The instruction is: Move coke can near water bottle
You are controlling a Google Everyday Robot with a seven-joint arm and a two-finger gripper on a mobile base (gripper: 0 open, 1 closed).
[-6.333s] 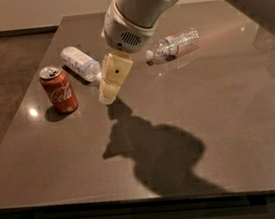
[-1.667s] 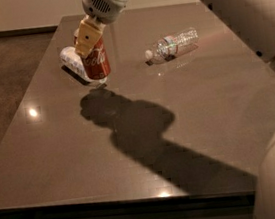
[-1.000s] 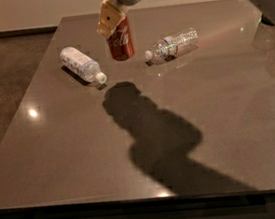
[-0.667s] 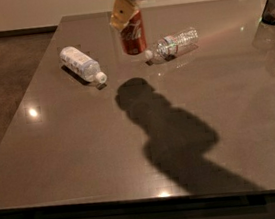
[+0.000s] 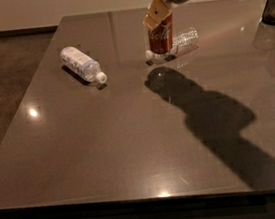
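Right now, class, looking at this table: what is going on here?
A robot arm's gripper holds the red coke can upright by its top, at the far side of the dark table. The can is directly in front of the clear water bottle, which lies on its side with its white cap showing beside the can's base. The can is held in the air, not resting on the table. A second bottle with a white label lies on its side, well apart, towards the picture's left.

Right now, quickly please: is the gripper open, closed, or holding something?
The gripper: closed on the coke can, holding it upright right beside the water bottle.
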